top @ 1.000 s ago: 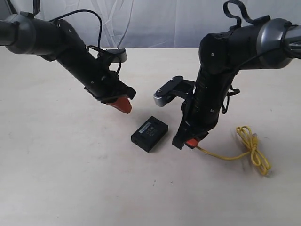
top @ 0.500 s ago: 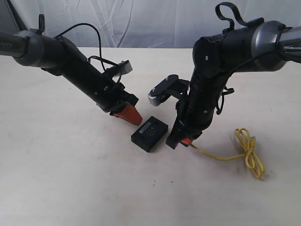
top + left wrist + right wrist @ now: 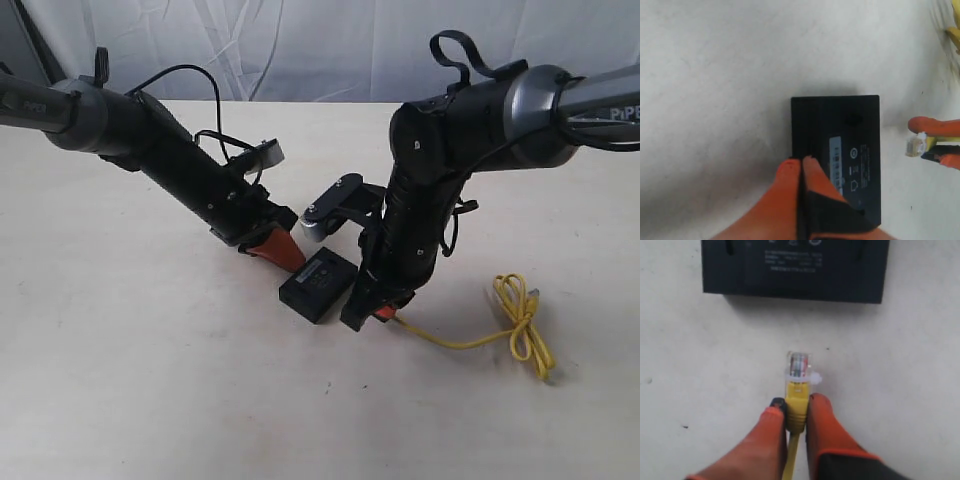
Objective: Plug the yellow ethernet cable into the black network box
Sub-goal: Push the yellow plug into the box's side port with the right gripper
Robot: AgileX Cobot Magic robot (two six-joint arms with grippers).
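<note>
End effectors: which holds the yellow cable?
The right end effector, pinching the yellow ethernet cable behind its plug; the left end effector is shut, empty, by the black network box.

A robotics lab or test bench, by the look of it: a bare, pale tabletop (image 3: 120, 380), scuffed and speckled, a crinkled white sheet (image 3: 300, 50) hung as backdrop behind it (cloth or plastic, hard to tell), and a black left arm (image 3: 170, 160) and right arm (image 3: 440, 165) reaching over the surface.
</note>
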